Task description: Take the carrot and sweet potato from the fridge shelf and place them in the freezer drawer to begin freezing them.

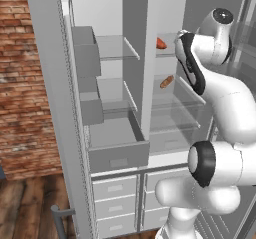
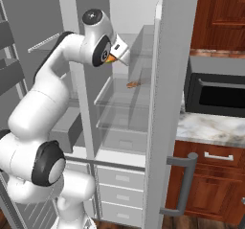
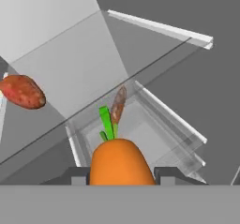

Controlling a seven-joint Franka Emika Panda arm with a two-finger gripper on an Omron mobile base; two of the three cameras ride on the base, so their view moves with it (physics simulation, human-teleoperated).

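The bright-orange carrot [image 3: 121,163], green stub at its far end, sits between my two finger tips, and my gripper [image 3: 120,174] is shut on it. In the right base view the carrot [image 2: 111,59] shows as an orange tip at the hand, up in the fridge's right compartment. On the glass fridge shelf [image 3: 84,63] the red-orange sweet potato [image 3: 22,92] lies to the left of the carrot. The left base view shows the sweet potato [image 1: 161,43] on that upper shelf, beside my arm. Low in the left compartment, the grey freezer drawer [image 1: 118,155] stands pulled out.
A brownish elongated piece [image 1: 166,81] lies on the shelf below. The open fridge door with grey bins [image 1: 86,58] stands at the left. Small pale drawers [image 1: 115,188] sit under the freezer drawer. A microwave [image 2: 217,91] and marble counter [image 2: 210,127] are to the right.
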